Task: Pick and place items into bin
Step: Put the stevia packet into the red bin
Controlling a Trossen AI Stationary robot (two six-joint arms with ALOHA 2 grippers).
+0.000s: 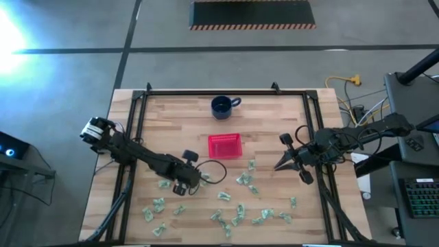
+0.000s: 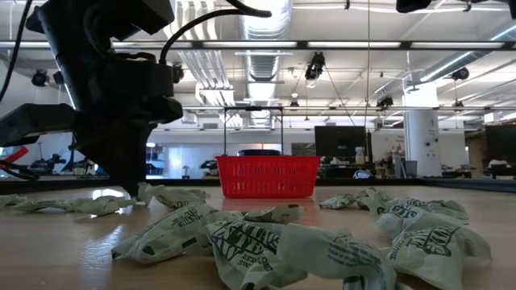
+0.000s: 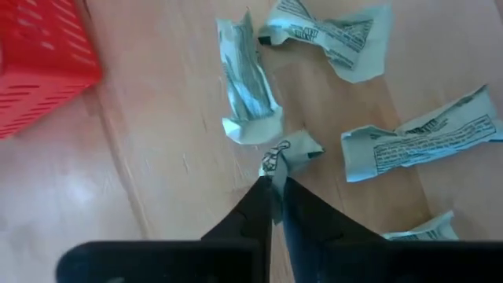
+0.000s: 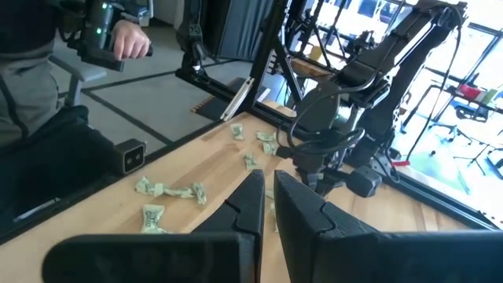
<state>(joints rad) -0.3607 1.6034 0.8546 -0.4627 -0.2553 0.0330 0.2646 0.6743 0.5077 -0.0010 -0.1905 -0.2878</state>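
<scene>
Our left gripper [image 3: 274, 189] is clamped on a crumpled wrapper [image 3: 284, 153] low over the table; the red bin [image 1: 225, 145] lies just right and farther, while our right gripper [image 1: 283, 163] waits, fingers nearly together

The left pincer [image 1: 199, 180] sits low on the worktop [image 1: 171, 123], pinched on one item [image 3: 284, 153]. Other wrappers [image 3: 247, 82] lie close ahead of its tips. Between it and the red bin [image 1: 225, 145] the wood is bare. The blue mug [image 1: 222, 105] stands beyond the bin. The right pincer [image 1: 277, 167] hangs well apart, with a wrapper between it and the bin. More wrappers [image 1: 236, 213] crowd the near edge.
</scene>
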